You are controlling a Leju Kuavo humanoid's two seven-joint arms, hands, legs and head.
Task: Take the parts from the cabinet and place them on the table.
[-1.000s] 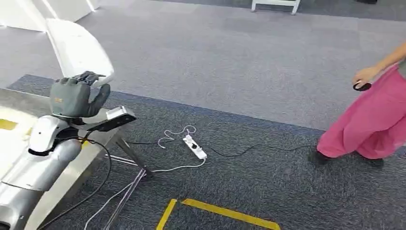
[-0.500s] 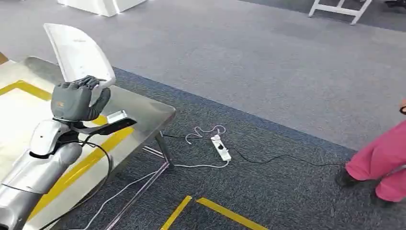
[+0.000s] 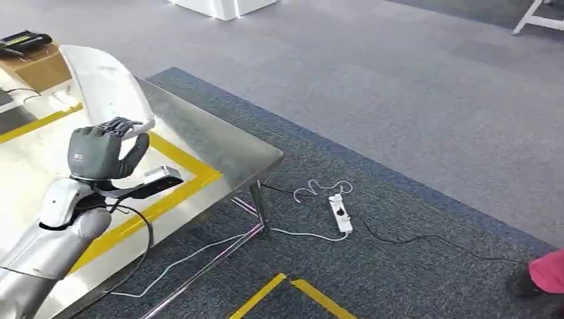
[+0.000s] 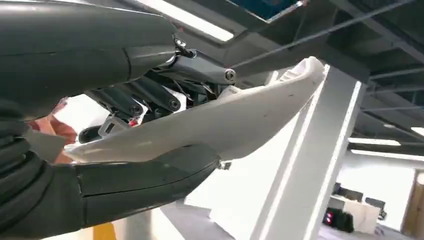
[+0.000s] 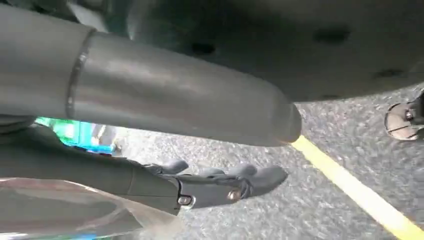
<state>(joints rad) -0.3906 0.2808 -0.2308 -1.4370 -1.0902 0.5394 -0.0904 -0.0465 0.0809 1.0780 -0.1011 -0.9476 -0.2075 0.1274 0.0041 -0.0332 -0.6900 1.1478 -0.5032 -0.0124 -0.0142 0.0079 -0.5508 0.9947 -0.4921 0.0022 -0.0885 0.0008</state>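
My left hand (image 3: 100, 151) is raised over the steel table (image 3: 219, 149) and grips the lower end of a white curved shell part (image 3: 106, 83), which stands up above the hand. In the left wrist view the white part (image 4: 235, 120) lies clamped between the dark fingers (image 4: 150, 97) and the thick thumb (image 4: 145, 180). My right hand (image 5: 220, 187) hangs low over grey carpet, its fingers stretched out with nothing in them.
The table carries a yellow tape outline (image 3: 179, 159) and ends at a corner above a slanted leg (image 3: 258, 206). A white power strip (image 3: 339, 212) and cables lie on the carpet. Yellow floor tape (image 3: 292, 292), a cardboard box (image 3: 36, 66), a person's pink garment (image 3: 549, 272).
The whole picture has shifted right as the camera turned left: more of the table shows and the person has slid to the right edge. The left hand keeps its hold on the white part.
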